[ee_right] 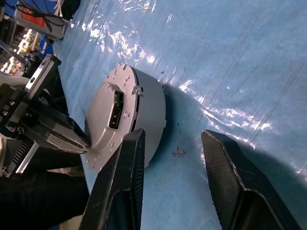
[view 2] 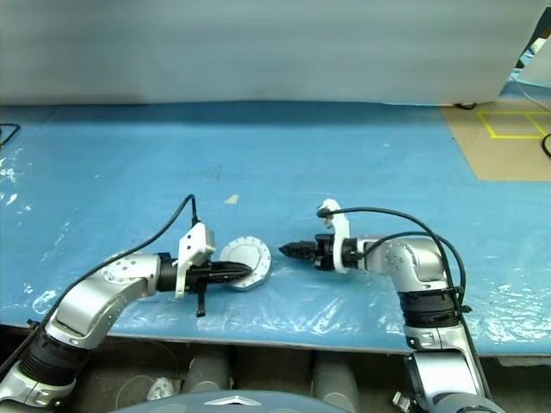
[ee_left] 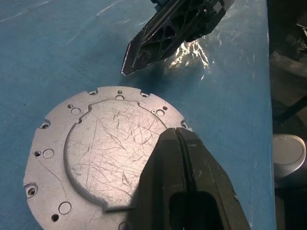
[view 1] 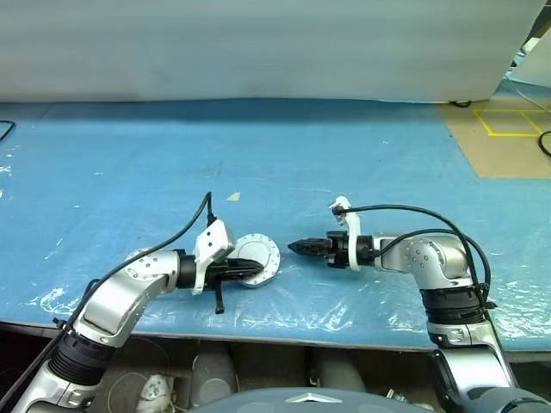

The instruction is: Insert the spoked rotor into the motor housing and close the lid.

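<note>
The motor housing [ee_right: 148,112] is a short round silver casing lying on the blue table near the front edge. Its lid [ee_left: 96,153], a scratched silver plate with holes around the rim, lies flat on top of it [view 1: 263,254]. My left gripper [view 1: 256,269] is shut, and its tips [ee_left: 178,136] rest over the lid's near side with nothing between them. My right gripper [view 1: 297,247] points at the housing from the right, a little apart from it. It stands open and empty [ee_right: 172,139]. The spoked rotor is hidden.
The blue plastic sheet [view 1: 129,163] covers the table, with open room behind and to both sides of the housing. A small pale scrap [view 1: 233,197] lies behind it. The table's front edge [view 1: 284,331] runs close under both arms. A brown patch of the table top with yellow tape [view 1: 508,129] is at the far right.
</note>
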Motion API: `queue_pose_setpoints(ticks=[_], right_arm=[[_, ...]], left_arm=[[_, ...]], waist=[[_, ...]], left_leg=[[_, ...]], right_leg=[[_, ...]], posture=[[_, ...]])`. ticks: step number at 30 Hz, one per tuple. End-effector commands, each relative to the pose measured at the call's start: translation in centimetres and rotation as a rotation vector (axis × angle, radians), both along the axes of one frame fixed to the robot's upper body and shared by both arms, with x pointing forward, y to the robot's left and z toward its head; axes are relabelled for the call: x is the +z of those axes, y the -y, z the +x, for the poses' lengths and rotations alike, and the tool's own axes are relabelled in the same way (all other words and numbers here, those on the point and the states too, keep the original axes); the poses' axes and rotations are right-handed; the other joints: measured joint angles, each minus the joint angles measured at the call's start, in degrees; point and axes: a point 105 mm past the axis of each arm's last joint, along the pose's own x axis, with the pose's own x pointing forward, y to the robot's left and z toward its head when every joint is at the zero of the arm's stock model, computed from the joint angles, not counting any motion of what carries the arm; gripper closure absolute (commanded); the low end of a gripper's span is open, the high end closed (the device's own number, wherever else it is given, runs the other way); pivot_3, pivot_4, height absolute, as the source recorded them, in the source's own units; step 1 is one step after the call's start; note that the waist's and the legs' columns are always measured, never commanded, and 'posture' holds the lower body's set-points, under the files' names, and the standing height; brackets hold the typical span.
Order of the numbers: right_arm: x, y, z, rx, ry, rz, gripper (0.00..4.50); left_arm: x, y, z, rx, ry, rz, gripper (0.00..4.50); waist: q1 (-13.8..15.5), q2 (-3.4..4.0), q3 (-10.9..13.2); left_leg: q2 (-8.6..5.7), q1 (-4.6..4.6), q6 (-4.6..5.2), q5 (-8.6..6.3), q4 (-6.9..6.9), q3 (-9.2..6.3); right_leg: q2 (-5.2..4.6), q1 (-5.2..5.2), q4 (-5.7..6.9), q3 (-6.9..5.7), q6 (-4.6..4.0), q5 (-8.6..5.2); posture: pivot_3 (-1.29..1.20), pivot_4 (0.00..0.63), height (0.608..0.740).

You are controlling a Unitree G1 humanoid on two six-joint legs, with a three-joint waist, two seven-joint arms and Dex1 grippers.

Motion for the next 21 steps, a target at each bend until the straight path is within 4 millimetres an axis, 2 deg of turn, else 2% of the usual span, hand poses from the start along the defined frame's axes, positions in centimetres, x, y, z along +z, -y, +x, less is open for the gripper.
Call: queue_pose_setpoints(ticks=[1,4,8,13,15,21], right_arm=[[0.7,-0.3,0.0,0.009,-0.004,0.039,2.60],[0.7,-0.5,0.1,0.009,-0.005,0.040,2.60],[0.5,-0.6,0.3,0.007,0.002,0.037,2.60],[0.1,-0.6,0.2,0.009,0.007,0.028,2.60],[0.0,-0.7,0.1,0.012,0.010,0.024,2.60],[-0.1,-0.7,0.1,0.014,0.024,0.011,2.60]], left_arm=[[-0.5,-1.7,1.5,0.113,-0.001,0.016,4.50],[1.2,-2.3,2.4,0.144,0.036,-0.030,4.50],[2.3,-2.6,2.7,0.156,0.058,-0.065,4.50],[3.8,-2.1,2.8,0.148,0.072,-0.139,4.50],[3.4,-1.9,2.5,0.134,0.048,-0.134,4.50],[0.4,-1.7,1.4,0.103,-0.004,-0.012,4.50]], waist=[[0.0,0.00,0.0],[0.0,0.00,0.0],[0.0,-0.01,0.0],[0.1,-0.01,0.0],[0.1,-0.02,0.0],[0.1,-0.02,0.0]], left_leg=[[0.00,-0.01,0.00,0.00,0.00,0.00],[0.00,-0.04,0.00,0.00,0.00,0.00],[0.00,-0.33,-0.01,0.00,0.00,0.00],[0.01,-0.82,-0.01,0.02,0.02,-0.01],[0.01,-0.82,-0.01,0.02,0.02,-0.01],[0.02,-0.78,-0.01,0.01,0.04,-0.01]], right_leg=[[0.00,-0.01,0.00,-0.01,0.00,0.00],[0.00,-0.04,0.01,-0.01,0.00,0.00],[0.00,-0.29,0.00,-0.03,-0.01,0.01],[0.02,-0.72,0.02,-0.08,-0.04,0.02],[0.02,-0.72,0.02,-0.08,-0.04,0.02],[0.01,-0.71,0.03,-0.07,-0.04,0.02]], posture=[[0.00,0.150,0.740],[0.00,0.150,0.740],[0.00,0.150,0.740],[0.00,0.150,0.740],[0.00,0.150,0.740],[0.00,0.150,0.740]])
